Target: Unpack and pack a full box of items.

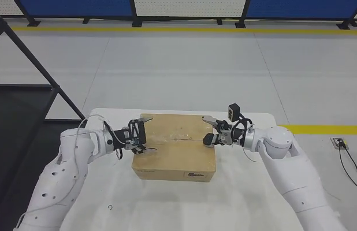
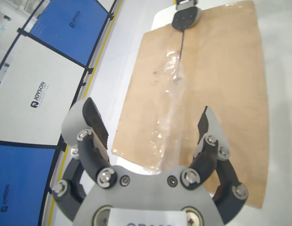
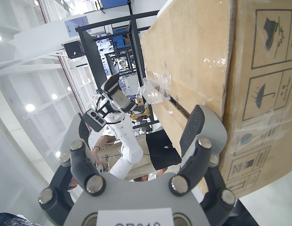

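A closed cardboard box [image 1: 175, 144] sits in the middle of the white table [image 1: 242, 196]. Clear crumpled tape [image 2: 170, 90] runs along its top seam. My left gripper [image 1: 148, 134] is open at the box's left end, its fingers [image 2: 95, 121] spread across the seam there. My right gripper [image 1: 208, 130] is open at the right end, with one pad [image 3: 193, 130] against the top edge near the seam. That same pad [image 2: 186, 19] lies at the far end of the seam in the left wrist view. The box's side [image 3: 266, 83] carries printed handling symbols.
A black metal frame [image 1: 28, 86] stands off the table's left side. A small hook-like bit [image 1: 110, 207] lies on the table near the front left. Open table surface lies in front of the box.
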